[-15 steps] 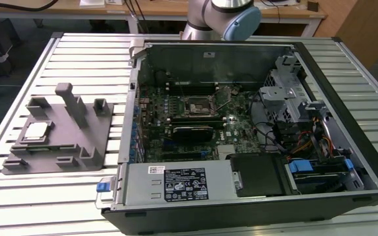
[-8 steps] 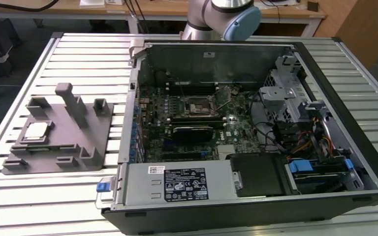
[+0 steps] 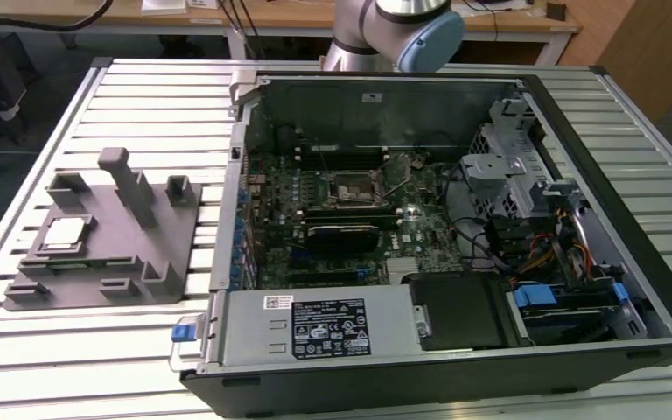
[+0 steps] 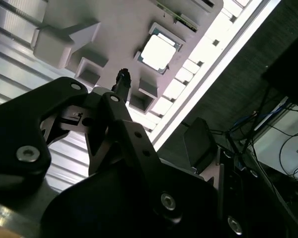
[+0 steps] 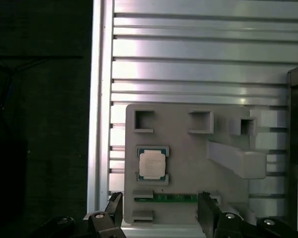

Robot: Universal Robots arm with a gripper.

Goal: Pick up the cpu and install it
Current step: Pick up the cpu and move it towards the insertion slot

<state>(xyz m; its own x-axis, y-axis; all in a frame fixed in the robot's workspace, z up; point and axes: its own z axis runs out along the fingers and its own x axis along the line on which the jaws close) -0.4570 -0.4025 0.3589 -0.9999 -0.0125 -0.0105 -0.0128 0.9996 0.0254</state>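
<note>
The cpu (image 3: pixel 66 232) is a small square chip with a shiny silver top. It lies flat in a pocket of the grey fixture plate (image 3: pixel 108 262) at the exterior view's left. Both wrist views look down on the cpu (image 5: pixel 152 164) (image 4: pixel 156 52) from well above. My gripper (image 5: pixel 160 213) hangs open over the plate, with its two black fingers (image 5: pixel 114 208) far apart and nothing between them. The cpu sits a short way off the line between the fingertips. On the green motherboard inside the open computer case (image 3: pixel 616 262), the square socket (image 3: pixel 348 185) shows.
The fixture plate (image 5: pixel 188 148) carries upright posts (image 3: pixel 126 179), several square pockets and a green memory stick (image 5: pixel 166 198). Everything rests on a ribbed metal table (image 3: pixel 137 96). The table edge and dark floor (image 5: pixel 39 124) lie close beside the plate. Drive cages and cables (image 3: pixel 523 192) fill the case's right side.
</note>
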